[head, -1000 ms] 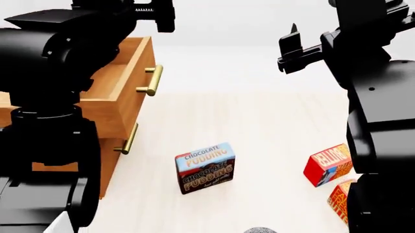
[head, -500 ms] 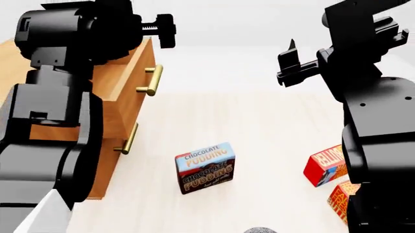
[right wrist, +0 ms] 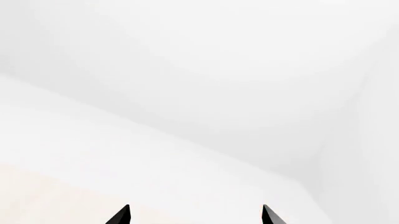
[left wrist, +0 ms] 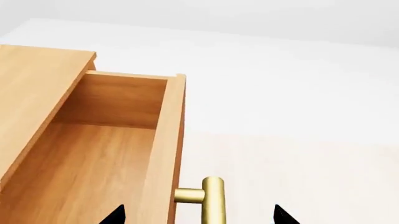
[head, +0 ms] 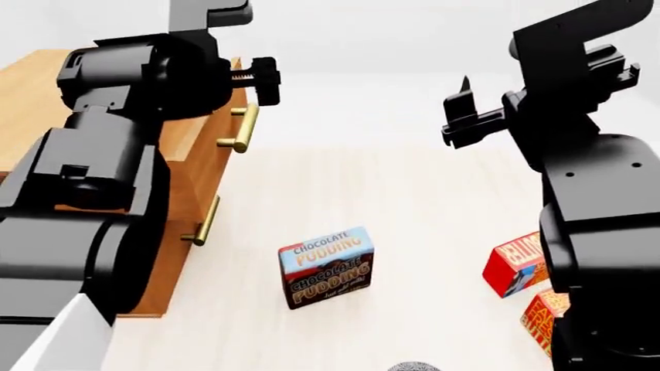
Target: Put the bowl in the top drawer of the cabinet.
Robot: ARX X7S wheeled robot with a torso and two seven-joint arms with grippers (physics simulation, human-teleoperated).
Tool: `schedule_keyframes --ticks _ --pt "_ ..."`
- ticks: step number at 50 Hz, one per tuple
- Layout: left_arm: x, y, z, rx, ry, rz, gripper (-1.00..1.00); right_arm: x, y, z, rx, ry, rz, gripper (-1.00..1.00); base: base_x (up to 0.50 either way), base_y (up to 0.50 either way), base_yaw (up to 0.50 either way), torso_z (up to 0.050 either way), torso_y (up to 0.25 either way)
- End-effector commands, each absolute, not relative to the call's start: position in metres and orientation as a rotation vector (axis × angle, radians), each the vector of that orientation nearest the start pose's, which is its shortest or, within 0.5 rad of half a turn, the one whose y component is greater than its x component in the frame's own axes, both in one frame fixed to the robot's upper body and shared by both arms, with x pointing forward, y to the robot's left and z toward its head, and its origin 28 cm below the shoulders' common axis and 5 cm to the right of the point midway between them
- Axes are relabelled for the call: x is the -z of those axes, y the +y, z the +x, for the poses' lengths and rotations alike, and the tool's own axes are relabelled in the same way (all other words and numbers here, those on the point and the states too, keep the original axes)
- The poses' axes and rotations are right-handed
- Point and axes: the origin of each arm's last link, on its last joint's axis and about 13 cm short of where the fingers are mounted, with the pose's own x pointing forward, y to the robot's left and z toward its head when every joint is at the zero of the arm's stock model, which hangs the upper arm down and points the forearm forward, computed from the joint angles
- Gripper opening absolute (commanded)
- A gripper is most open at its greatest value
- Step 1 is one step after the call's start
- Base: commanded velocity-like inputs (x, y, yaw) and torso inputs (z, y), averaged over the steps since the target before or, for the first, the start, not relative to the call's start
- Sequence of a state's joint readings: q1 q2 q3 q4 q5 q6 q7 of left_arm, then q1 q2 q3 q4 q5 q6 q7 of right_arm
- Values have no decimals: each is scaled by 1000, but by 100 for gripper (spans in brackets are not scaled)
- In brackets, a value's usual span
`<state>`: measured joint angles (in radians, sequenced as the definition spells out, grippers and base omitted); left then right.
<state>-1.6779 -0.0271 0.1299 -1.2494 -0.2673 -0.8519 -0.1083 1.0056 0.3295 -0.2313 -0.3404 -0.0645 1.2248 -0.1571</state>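
Head view, left to right: your left end effector [left wrist: 196, 219] is raised over the cabinet [head: 31, 93], beside the pulled-out top drawer [left wrist: 93, 158]. Left wrist view shows its two tips spread apart, empty, straddling the drawer front and its brass handle [left wrist: 212, 198]; drawer interior is bare. On the table [head: 413, 201]: pudding box [head: 326, 267] mid-frame, two red boxes [head: 521, 263] at right. Bowl [head: 413, 366] is only a sliver at the bottom edge, near you, well apart from both end effectors. Right end effector [right wrist: 194, 217] is held high, tips apart, empty.
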Motion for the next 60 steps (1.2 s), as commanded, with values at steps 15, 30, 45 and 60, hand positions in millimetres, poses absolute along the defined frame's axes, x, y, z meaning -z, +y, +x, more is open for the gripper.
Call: schedule_keyframes --ticks 15,30,45,60 --pt "-272 205 418 2 511 -99 100 -270 -150 311 26 -31 -408 100 0 0 0 0 0" --pt "-263 199 417 164 536 -181 100 -266 -152 310 26 -22 -405 100 0 0 0 0 0" --pt "-269 180 395 249 532 -195 100 -267 -150 310 19 -20 -409 100 -4 0 0 0 0" --pt "-281 157 375 327 526 -200 100 -268 -153 307 20 -25 -403 100 -1 0 0 0 0"
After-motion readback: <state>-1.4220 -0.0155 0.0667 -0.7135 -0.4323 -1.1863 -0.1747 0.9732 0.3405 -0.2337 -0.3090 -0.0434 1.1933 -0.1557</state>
